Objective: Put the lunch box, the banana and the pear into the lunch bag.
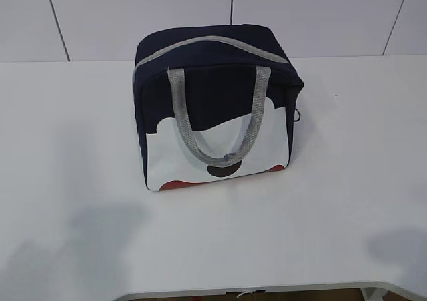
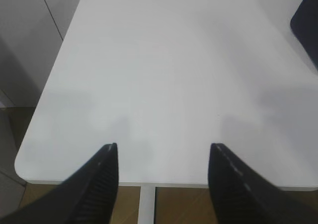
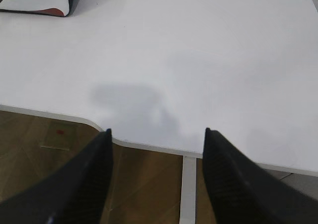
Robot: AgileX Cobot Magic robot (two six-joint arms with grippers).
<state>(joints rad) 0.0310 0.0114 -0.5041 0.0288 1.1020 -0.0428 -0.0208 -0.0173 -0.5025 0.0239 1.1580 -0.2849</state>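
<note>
1. Nearest the cameras, the left gripper (image 2: 164, 182) hangs over the near edge of the table (image 2: 164, 75) with its jaws set well apart and nothing between them.
2. The right gripper (image 3: 156, 172) does the same at its own stretch of the near edge, jaws wide and empty, with the wooden floor (image 3: 35, 154) showing below.
3. Ahead of both grippers lies bare white tabletop; only soft shadows fall on it.
4. Farther on, ahead and to the right of the left gripper and ahead and to the left of the right one, stands the lunch bag (image 1: 217, 107), upright near the middle of the table.
5. Its grey zipper (image 1: 200, 42) looks closed along the top, and the grey handles (image 1: 220, 124) droop over the white front panel.
6. The lunch box, banana and pear show in no view; whether they are inside the bag cannot be told.
7. Judging by this, either packing is finished or not begun. If not begun, the next move calls for reaching the zipper pull and opening the top, one gripper steadying the bag.
</note>
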